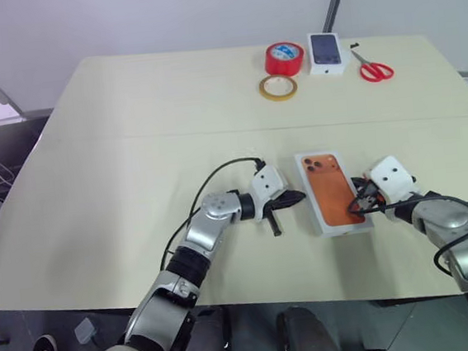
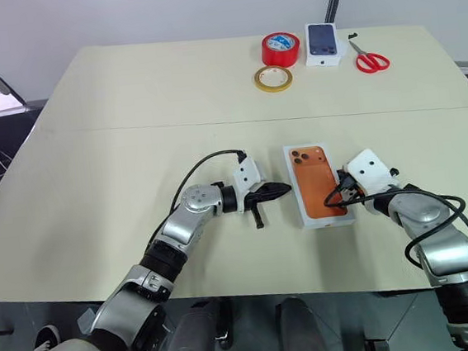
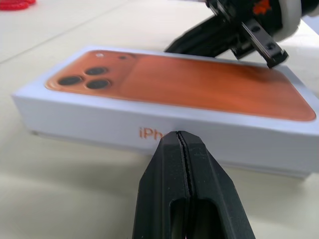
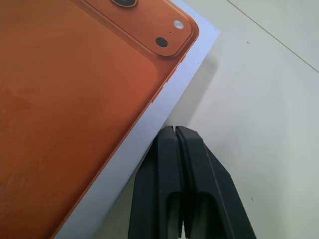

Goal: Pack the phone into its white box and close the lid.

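The white box (image 1: 332, 195) lies closed on the table in front of me, long side running away from me. The lid (image 3: 179, 82) sits on it; its top bears an orange phone picture with dark lenses, and orange lettering runs along its side. The phone itself is hidden. My left gripper (image 1: 300, 195) is shut, lying level, its tip at the box's left long side (image 3: 149, 130). My right gripper (image 1: 358, 205) is shut too, its tip against the box's right long side near the middle. Neither one holds anything.
At the table's far side stand a red tape roll (image 1: 284, 58), a yellowish tape ring (image 1: 278, 87), a small white carton with a dark phone picture (image 1: 327, 52) and red scissors (image 1: 375, 69). The table's front edge (image 1: 254, 300) runs between the box and me.
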Controlling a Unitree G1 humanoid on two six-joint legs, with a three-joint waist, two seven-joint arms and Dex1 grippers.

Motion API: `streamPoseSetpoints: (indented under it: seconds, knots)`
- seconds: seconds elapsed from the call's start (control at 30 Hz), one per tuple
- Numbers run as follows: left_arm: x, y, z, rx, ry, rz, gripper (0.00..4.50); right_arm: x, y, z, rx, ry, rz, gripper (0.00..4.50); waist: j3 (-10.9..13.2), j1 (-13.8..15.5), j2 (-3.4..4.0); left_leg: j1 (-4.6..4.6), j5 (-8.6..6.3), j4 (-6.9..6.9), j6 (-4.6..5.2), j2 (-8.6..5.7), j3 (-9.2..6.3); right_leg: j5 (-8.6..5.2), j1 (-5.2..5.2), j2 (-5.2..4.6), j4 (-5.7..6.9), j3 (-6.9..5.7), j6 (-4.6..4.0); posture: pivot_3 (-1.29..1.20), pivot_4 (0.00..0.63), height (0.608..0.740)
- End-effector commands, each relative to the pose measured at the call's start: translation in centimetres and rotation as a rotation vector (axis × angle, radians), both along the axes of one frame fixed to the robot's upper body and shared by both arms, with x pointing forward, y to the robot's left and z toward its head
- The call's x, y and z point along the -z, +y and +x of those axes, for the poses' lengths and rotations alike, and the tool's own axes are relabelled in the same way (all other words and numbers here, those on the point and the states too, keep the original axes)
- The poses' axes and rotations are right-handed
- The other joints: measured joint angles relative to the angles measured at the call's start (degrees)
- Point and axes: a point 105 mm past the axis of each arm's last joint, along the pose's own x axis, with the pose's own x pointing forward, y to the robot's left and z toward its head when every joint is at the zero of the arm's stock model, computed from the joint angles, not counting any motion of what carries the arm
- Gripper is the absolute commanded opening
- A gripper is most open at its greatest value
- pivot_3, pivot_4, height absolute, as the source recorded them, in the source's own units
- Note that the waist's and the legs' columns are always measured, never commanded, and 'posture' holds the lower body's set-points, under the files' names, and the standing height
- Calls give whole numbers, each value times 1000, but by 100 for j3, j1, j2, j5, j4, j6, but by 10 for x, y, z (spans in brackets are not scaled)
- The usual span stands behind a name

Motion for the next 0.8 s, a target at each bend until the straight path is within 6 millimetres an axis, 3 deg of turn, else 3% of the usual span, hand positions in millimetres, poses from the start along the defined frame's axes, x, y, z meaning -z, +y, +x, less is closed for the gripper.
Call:
streamPoseSetpoints:
  seconds: [0.03,0.13,0.23,0.33,0.4,0.5,0.57,0.7,0.8]
  knots:
    - [-48,2,5,-13,-41,-171,0,-35,-9,8,10,-117,53,67,0,3,0,0,0,0,-1,0,0,0,0,0,1,0,0,0,150,740]
    - [-70,0,11,-30,-38,-238,0,-55,-7,10,-9,-160,189,67,0,10,0,0,1,1,-2,0,0,0,1,-1,2,0,0,0,150,740]
    - [-67,-11,13,-21,-53,-208,0,-59,12,2,-132,-143,261,67,0,23,-1,0,1,4,-1,-1,-1,0,8,1,-1,-6,2,0,150,740]
    - [-43,-31,8,11,-51,-107,0,-33,26,-11,-225,-36,165,67,-1,29,-2,3,1,5,-1,-6,-3,-1,14,-1,-3,-9,5,0,150,740]
    - [-17,-39,5,20,9,-23,0,-9,22,-13,-199,48,84,67,-1,16,-2,5,1,5,-1,-8,-3,-1,16,-1,-2,-9,6,0,150,740]
    - [26,-37,1,27,-14,190,0,19,15,-19,-170,145,-39,67,-6,4,-7,17,0,7,0,-9,2,-1,21,0,3,-2,6,0,150,740]
    - [41,-32,-1,21,27,247,0,26,18,-22,-175,173,-42,67,-36,11,-40,67,-1,-6,0,-5,-2,-3,71,2,-11,-6,8,0,150,740]
    - [27,-24,7,-10,137,139,0,14,27,-21,-174,176,112,67,-66,8,-66,100,-9,-13,4,0,-8,-5,114,-11,-34,-3,9,0,150,740]
    - [0,-12,16,-33,134,15,1327,-2,33,-19,-212,133,186,897,-67,-16,-62,95,-10,-15,4,3,-10,-4,107,-15,-34,-2,8,0,150,740]
